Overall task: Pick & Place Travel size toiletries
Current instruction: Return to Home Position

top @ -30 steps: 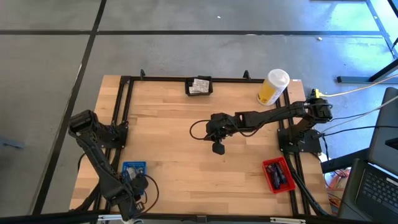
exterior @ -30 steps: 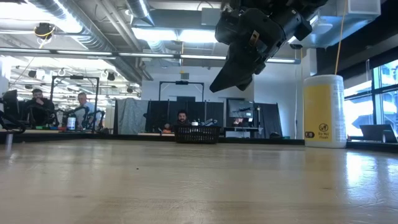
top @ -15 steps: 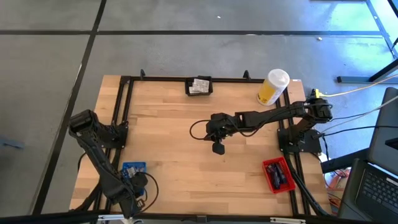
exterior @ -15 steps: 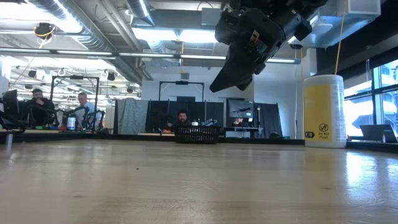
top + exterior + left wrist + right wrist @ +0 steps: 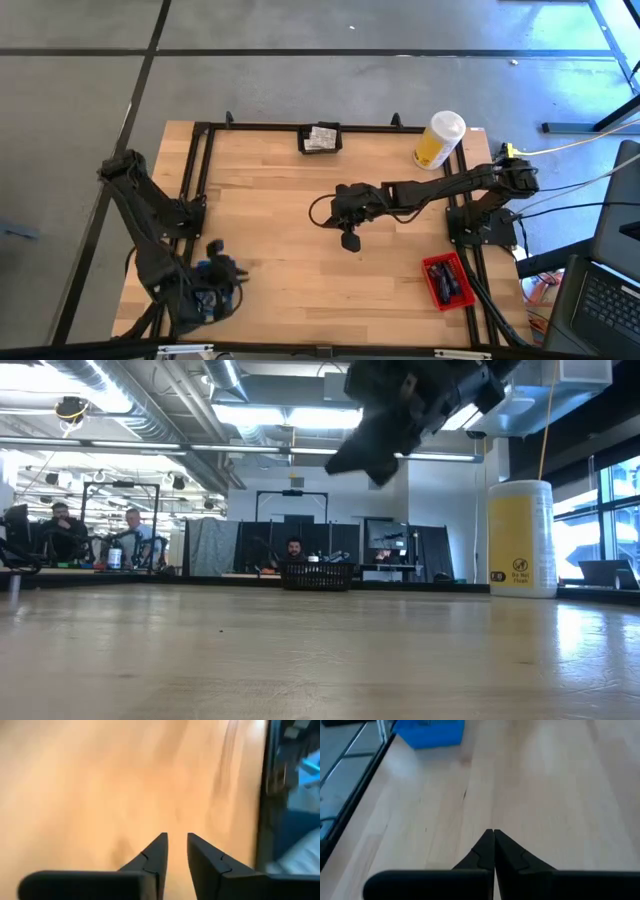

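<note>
L arm (image 5: 145, 225) folded back, R arm (image 5: 430, 190) outstretched.

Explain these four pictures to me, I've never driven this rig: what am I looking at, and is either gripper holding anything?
Two dark robot arms work at a wooden table. One camera looks straight down, one sits at tabletop height, one rides on each wrist. The left gripper hangs by the blue tray, fingers slightly apart, empty. The right gripper is over the table's middle, shut, empty. Also there: a red tray, a yellow container, a dark basket holding silvery sachets.
</note>
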Robot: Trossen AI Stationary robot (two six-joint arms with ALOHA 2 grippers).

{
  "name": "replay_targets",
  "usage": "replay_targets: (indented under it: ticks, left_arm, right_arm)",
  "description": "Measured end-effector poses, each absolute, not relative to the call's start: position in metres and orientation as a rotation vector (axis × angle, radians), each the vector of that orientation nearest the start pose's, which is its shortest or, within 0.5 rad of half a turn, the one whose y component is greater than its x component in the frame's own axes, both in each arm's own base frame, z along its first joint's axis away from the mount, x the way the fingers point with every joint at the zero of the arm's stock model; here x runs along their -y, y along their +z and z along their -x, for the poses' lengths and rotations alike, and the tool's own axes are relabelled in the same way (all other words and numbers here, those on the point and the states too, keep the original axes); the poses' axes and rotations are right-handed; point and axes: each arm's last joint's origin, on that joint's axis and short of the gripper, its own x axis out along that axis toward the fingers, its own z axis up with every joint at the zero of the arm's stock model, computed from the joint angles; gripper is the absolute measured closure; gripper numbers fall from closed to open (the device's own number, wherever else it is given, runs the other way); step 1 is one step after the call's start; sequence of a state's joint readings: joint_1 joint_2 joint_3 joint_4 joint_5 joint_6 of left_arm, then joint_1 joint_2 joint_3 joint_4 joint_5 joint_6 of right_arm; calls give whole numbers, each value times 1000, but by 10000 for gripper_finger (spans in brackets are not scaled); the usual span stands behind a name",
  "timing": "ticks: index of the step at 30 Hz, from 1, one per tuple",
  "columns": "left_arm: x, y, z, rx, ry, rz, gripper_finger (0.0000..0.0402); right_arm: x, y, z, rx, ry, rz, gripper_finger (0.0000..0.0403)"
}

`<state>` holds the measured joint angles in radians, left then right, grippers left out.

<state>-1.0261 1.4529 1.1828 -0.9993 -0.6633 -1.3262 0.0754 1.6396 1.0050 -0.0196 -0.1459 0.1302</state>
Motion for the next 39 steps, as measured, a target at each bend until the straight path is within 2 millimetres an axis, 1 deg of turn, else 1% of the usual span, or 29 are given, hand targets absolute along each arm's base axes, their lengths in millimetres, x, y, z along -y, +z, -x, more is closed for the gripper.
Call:
replay_targets:
  ticks: [2, 4, 6, 9, 11, 12, 15, 18, 21, 24, 27, 29, 32, 35, 39]
  left_arm:
    - [211, 282, -157, -721, 257, 152, 348]
    - [201, 290, -159, -657, 265, 48, 370]
    - [192, 298, -162, -601, 286, -44, 392]
    - [179, 307, -161, -529, 318, -146, 398]
    - [168, 306, -155, -471, 350, -171, 400]
    - [162, 303, -150, -448, 361, -164, 400]
    - [142, 276, -136, -404, 369, -98, 400]
    - [124, 252, -124, -340, 342, -10, 400]
    - [108, 237, -118, -265, 280, 25, 400]
    - [94, 234, -117, -159, 148, 54, 400]
    - [78, 227, -112, -53, 52, 28, 400]
    - [67, 220, -108, -12, 37, 26, 400]
    - [55, 211, -101, 21, 28, 44, 400]
    - [47, 203, -95, 12, 31, 33, 400]
    - [38, 198, -87, -18, 65, 37, 400]
  right_arm:
    - [-33, 218, -344, -639, 142, -120, 401]
    - [-35, 228, -339, -621, 115, -82, 401]
    - [-37, 240, -333, -585, 128, -49, 402]
    - [-37, 256, -322, -561, 147, -2, 402]
    - [-31, 258, -310, -574, 132, -4, 402]
    - [-28, 257, -305, -573, 120, -18, 402]
    - [-20, 251, -279, -572, 84, -35, 402]
    - [-16, 246, -251, -506, 47, -46, 402]
    - [-11, 243, -227, -420, 29, -48, 402]
    - [-7, 234, -208, -379, 33, -43, 403]
    - [-2, 224, -190, -365, -4, -57, 403]
    - [1, 217, -179, -354, -29, -57, 403]
    - [2, 212, -164, -318, -24, -40, 403]
    - [2, 206, -151, -282, -23, -16, 403]
    - [1, 197, -135, -224, -18, 9, 403]
